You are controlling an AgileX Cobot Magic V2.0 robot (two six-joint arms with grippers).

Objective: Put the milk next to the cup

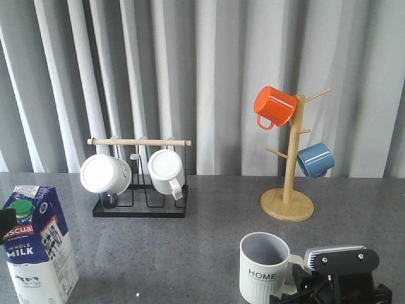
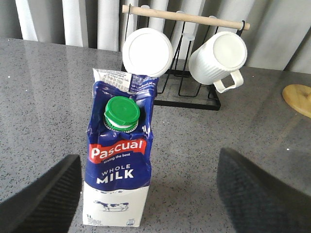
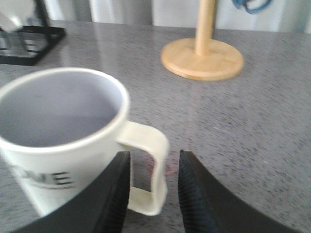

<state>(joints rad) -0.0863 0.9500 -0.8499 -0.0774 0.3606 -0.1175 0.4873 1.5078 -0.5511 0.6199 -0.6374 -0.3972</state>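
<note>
The milk [image 1: 38,247], a blue-and-white Pascual carton with a green cap, stands upright at the front left of the table. In the left wrist view the milk [image 2: 119,165] stands between the wide-open fingers of my left gripper [image 2: 148,158], nearer one finger and touching neither. The cup [image 1: 264,269], a ribbed pale mug marked HOME, stands at the front right. My right gripper [image 1: 304,291] is just right of it. In the right wrist view the cup [image 3: 63,145] has its cream handle between my right gripper's [image 3: 154,162] fingers, with a gap showing beside the handle.
A black wire rack [image 1: 139,209] with a wooden bar holds two plain white mugs at the back left. A wooden mug tree [image 1: 288,202] stands at the back right with an orange mug [image 1: 275,106] and a blue mug [image 1: 315,159]. A grey curtain hangs behind.
</note>
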